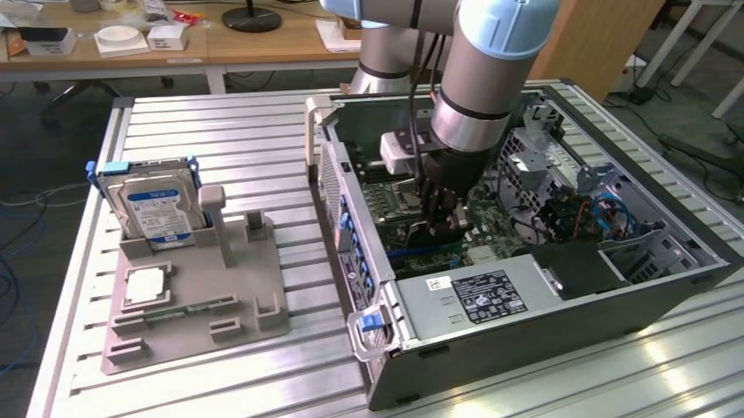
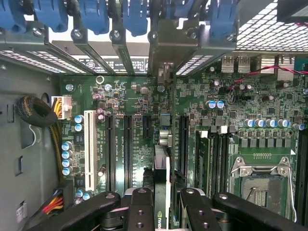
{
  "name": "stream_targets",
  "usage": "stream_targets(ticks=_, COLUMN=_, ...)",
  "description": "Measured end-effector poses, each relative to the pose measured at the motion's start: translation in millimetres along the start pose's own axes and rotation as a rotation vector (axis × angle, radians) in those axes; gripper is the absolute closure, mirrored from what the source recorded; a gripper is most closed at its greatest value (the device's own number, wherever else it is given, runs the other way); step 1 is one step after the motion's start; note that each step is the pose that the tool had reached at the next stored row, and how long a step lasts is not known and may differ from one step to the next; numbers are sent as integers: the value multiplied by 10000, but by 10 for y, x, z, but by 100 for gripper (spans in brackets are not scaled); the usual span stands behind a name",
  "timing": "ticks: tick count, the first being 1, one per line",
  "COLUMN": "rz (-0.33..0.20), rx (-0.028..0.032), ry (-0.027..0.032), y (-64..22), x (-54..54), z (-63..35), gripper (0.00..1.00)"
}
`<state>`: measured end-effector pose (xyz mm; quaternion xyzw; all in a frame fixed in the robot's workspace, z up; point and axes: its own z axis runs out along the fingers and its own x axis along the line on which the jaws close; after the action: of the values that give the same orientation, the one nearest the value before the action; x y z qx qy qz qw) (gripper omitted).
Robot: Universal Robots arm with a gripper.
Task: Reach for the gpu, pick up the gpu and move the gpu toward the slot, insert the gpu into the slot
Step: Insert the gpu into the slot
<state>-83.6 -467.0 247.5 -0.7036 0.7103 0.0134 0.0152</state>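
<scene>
The claw (image 2: 161,204) hangs low inside the open computer case (image 1: 651,287), partly closed, its two dark fingers (image 2: 139,207) pinching the gpu (image 2: 161,192) between them. The card stands on edge, seen nearly edge-on in the wrist view: a thin strip with a pale metal bracket (image 2: 163,77) at its 12 o'clock end and a small green logo near the fingers. Its long axis runs from 6 to 12 o'clock in the wrist view, in line with the dark slots on the green motherboard (image 2: 269,101). The slot (image 2: 183,139) it seems bound for lies directly below the card, partly hidden by it, with another dark strip at 9 o'clock. Whether the card's edge already touches the slot I cannot tell.
</scene>
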Motion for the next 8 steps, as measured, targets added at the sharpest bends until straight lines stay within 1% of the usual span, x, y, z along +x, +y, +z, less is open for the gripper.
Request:
stream_targets(ticks=6, rz=0, rx=3, ry=-5, y=0, x=-1, z=3, gripper=74)
stream_targets(ticks=8, rz=4, rx=8, ry=-12, y=7, x=-2, z=-16, gripper=74)
